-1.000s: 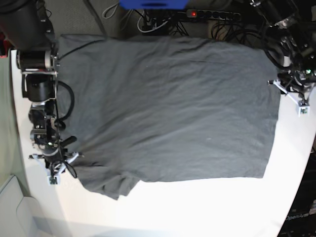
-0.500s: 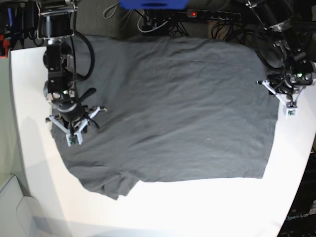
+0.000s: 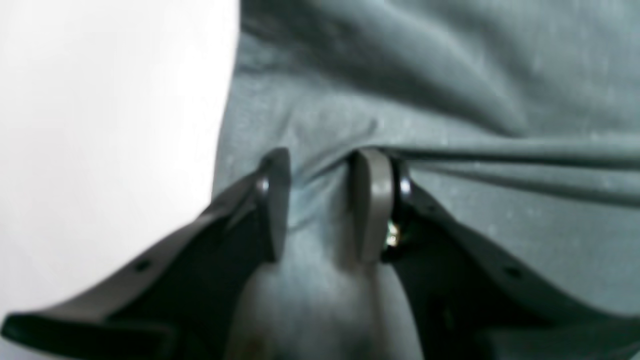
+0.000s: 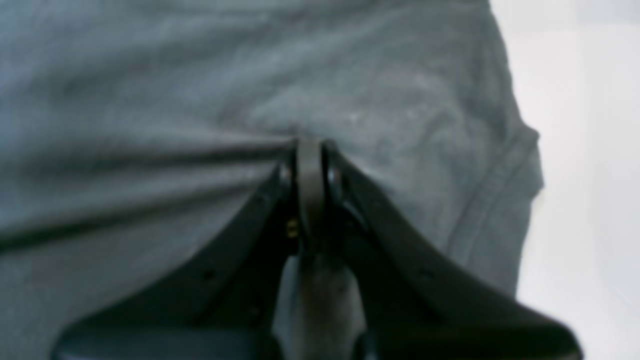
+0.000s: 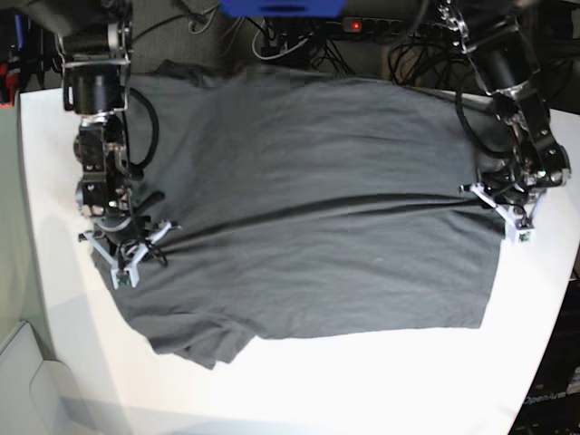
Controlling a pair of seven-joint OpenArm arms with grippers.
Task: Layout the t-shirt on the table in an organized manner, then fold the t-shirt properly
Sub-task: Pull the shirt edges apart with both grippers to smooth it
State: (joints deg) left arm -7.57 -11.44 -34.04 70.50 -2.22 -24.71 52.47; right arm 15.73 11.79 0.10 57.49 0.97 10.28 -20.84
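On the large white smooth surface [image 5: 362, 381] the dark charcoal-grey cloth t-shirt [image 5: 317, 208] lies spread, pinched mid-width by the right gripper [image 5: 120, 256] with fingers closed and by the left gripper [image 5: 507, 213], fingers part-open around a ridge, so the fold seems underway, needing an even lift.

The white table [image 5: 381, 381] carries a dark charcoal-grey t-shirt [image 5: 317, 236], spread over most of its far part. A long crease runs left to right across the cloth. Bare tabletop shows along the near edge and left side.
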